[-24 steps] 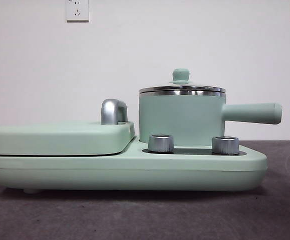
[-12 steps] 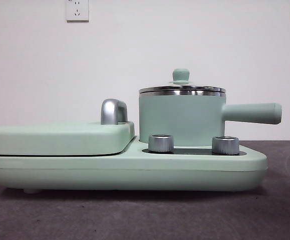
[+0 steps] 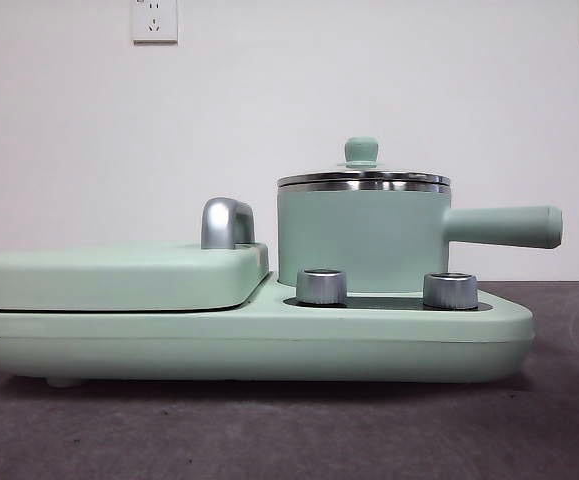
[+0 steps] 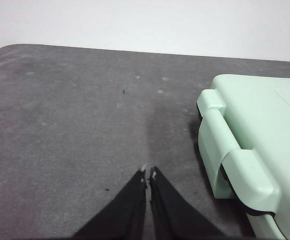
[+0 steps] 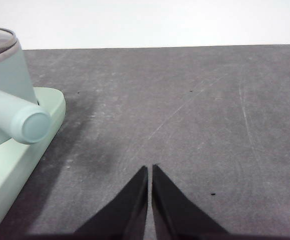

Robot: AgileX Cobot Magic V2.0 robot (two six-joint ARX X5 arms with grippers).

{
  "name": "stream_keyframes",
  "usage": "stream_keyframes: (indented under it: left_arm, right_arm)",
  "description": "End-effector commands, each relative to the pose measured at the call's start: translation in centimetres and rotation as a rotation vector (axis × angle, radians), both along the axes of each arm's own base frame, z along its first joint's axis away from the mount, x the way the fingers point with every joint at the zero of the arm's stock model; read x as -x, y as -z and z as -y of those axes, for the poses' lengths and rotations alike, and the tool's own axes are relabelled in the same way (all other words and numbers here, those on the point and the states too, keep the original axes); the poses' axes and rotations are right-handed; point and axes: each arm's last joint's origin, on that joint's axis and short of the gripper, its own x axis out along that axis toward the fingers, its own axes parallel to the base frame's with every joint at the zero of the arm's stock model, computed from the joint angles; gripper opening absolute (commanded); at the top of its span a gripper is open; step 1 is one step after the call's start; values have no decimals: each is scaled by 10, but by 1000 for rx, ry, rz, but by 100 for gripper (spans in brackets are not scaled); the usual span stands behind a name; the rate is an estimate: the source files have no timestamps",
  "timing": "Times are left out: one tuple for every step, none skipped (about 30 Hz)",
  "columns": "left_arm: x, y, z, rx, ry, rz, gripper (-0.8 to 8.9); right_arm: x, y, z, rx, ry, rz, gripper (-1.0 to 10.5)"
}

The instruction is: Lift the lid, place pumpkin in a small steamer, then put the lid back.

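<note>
While both grippers (image 4: 148,172) (image 5: 150,169) wait clenched on nothing, the lid (image 3: 362,176), right of centre, caps the small steamer (image 3: 361,237), pumpkin unseen

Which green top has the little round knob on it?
The lid on the small steamer. It is round with a steel rim and a mint knob; the flat griddle cover has only a chrome handle.

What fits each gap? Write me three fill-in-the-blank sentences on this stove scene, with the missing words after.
1. The lid sits ___ the pot.
2. The pot's long handle points away from the flat ___ beside it.
3. The left gripper and the right gripper both have their jaws ___.

Missing words: on; cover; shut
</note>
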Motion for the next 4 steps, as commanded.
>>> stream_keyframes:
  left_arm:
    - [-1,7,0,-13,0,-26,19]
    - [-1,7,0,-13,0,-26,19]
    - [-1,7,0,-13,0,-26,19]
    - [-1,7,0,-13,0,-26,19]
  right_arm:
    - [0,0,0,9,1,8,11]
    - [0,0,0,9,1,8,11]
    - [0,0,0,9,1,8,11]
    - [0,0,0,9,2,8,11]
